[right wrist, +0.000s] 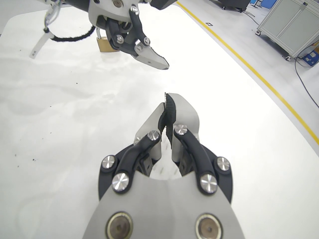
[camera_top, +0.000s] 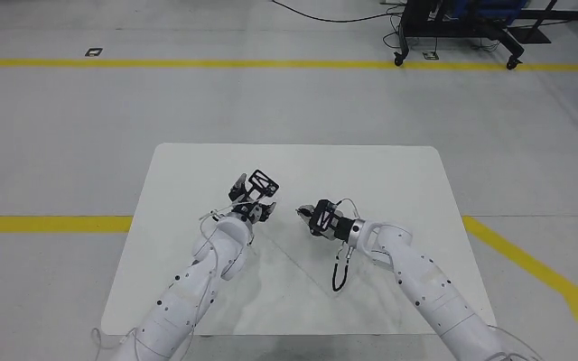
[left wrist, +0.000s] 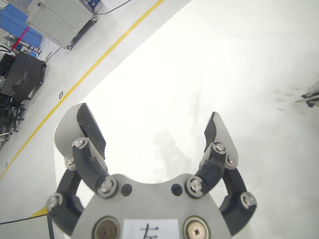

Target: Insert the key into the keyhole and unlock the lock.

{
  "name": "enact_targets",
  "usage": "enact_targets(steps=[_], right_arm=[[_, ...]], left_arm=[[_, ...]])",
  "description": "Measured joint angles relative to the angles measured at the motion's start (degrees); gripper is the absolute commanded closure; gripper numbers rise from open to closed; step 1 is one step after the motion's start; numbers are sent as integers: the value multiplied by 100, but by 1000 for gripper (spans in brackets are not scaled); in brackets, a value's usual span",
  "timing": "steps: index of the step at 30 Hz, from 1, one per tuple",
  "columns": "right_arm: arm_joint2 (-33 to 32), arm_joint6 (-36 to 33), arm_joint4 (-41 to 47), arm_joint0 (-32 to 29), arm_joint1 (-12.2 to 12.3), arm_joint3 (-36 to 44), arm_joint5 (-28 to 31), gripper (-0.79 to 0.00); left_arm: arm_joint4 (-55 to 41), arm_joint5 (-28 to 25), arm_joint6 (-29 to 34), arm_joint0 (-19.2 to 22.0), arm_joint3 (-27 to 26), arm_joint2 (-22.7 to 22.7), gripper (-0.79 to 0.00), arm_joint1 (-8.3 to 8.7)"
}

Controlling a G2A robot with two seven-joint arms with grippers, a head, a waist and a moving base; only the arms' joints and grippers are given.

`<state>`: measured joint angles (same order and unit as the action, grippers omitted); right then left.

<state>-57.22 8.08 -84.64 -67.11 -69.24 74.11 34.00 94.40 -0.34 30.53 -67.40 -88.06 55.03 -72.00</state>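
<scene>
Right gripper [right wrist: 166,105], pads together, key unconfirmed; left gripper [left wrist: 149,120], jaws apart, beside brass padlock [right wrist: 106,45]: I'd clamp it steady before inserting.

A white table [camera_top: 181,180] lies under the left gripper [camera_top: 254,194] and the right gripper [camera_top: 302,215], with a few dark specks [left wrist: 281,99] on it near the right one. Ahead of the left gripper, past the table's far edge, a yellow line [camera_top: 271,63] crosses the grey floor [camera_top: 135,108], and a small square marker [camera_top: 94,51] sits beyond it. Far ahead of the right gripper stands a dark wheeled frame [camera_top: 461,27] with a black cable [camera_top: 325,16] beside it. A grey cabinet [right wrist: 291,26] stands across the line.
</scene>
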Motion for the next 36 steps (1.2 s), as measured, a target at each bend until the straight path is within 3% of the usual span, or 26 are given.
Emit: enact_targets(steps=[6,9,12,21,24,26,31,34,36], right_arm=[[-176,267,77,-139,47,146,-6,0],[-333,366,141,-311,98,363,53,0],[-488,388,372,-484,132,537,96,0],[-484,382,361,-477,130,530,94,0],[-474,365,724,-525,105,535,216,0],[-491,396,1334,-505,83,522,508,0],[-507,527,2736,-443,51,403,1415,0],[-522,524,3139,-425,48,369,1632,0],[-522,520,3120,-426,48,370,1621,0]], left_arm=[[-147,214,-116,79,90,187,-785,-38],[-520,286,-347,-49,-207,602,-785,-1],[-1094,-9,-463,-287,-583,1147,-785,71],[-1186,-103,-544,-344,-596,1163,-785,68],[-2248,-500,-969,-478,-608,1452,-785,50],[-3592,-1021,-977,-541,-580,1803,-785,45],[-7586,-2310,107,-390,-49,2657,-785,85],[-9494,-2376,885,-195,398,2945,-785,126],[-10103,-2385,1074,-167,445,2967,-785,133]])
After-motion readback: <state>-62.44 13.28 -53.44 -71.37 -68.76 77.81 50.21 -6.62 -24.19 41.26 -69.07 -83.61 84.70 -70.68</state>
